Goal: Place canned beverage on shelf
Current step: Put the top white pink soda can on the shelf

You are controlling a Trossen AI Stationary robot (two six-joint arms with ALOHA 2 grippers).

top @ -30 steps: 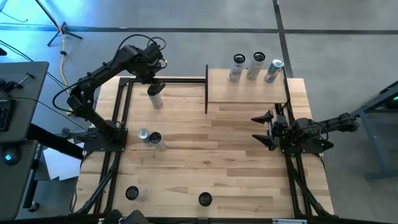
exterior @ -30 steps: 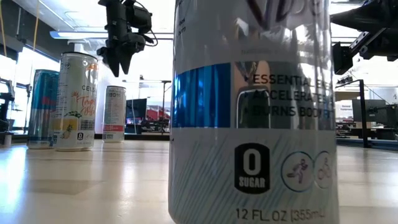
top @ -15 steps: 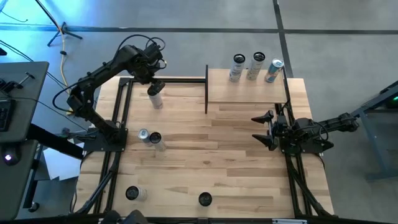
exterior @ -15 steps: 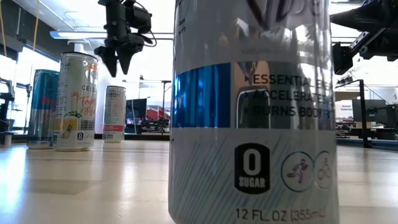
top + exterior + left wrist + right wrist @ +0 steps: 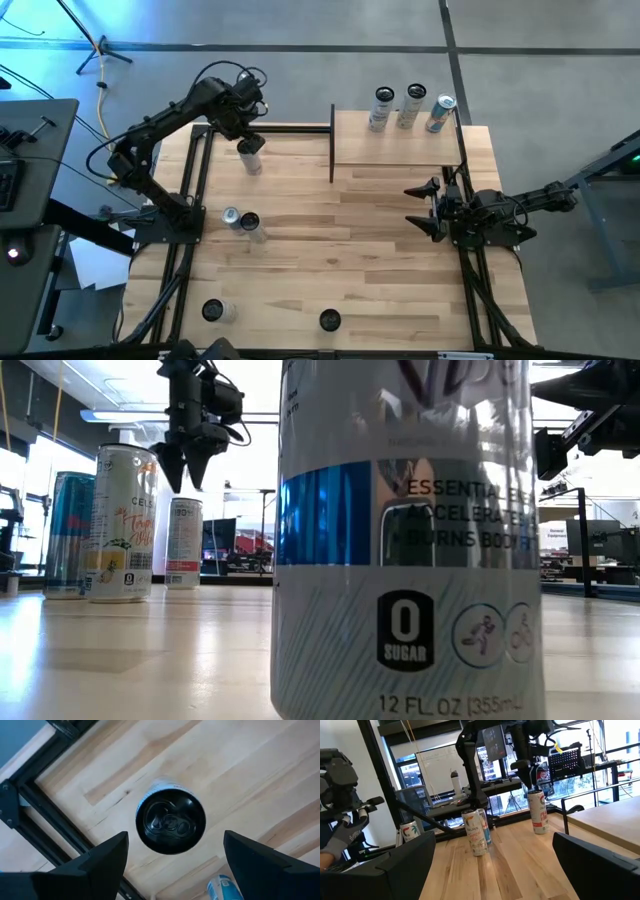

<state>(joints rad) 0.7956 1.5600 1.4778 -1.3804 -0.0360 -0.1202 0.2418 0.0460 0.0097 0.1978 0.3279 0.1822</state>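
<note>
Eight slim beverage cans are standing in the scene. Three are sitting on the small light-wood plank shelf [image 5: 395, 140] at the far right of the large wooden tabletop [image 5: 340, 260], in a row along its far edge: two white cans [image 5: 381, 108] and one blue-and-silver can [image 5: 439, 113]. Five are standing on the tabletop itself: one white can with red lettering [image 5: 251, 153] at the far left, a touching pair at mid left made up of a white-and-yellow can [image 5: 251, 226] and a blue can [image 5: 231, 217], and two dark-topped cans at the near edge, one at the left [image 5: 213, 311] and one near the centre [image 5: 329, 320].

The left gripper [image 5: 248, 128] is hovering directly above the white can with red lettering, its fingers [image 5: 95, 862] spread apart on either side of the can's dark lid and gripping nothing. The right gripper [image 5: 424, 209] is waiting at the right side of the table, near of the shelf, its jaws wide apart and empty.

Compared with a second ago, the left gripper's fingers are standing visibly wider apart above the same can, and the left wrist is sitting slightly lower. Every can is remaining where it was, and the right arm is showing no change.
</note>
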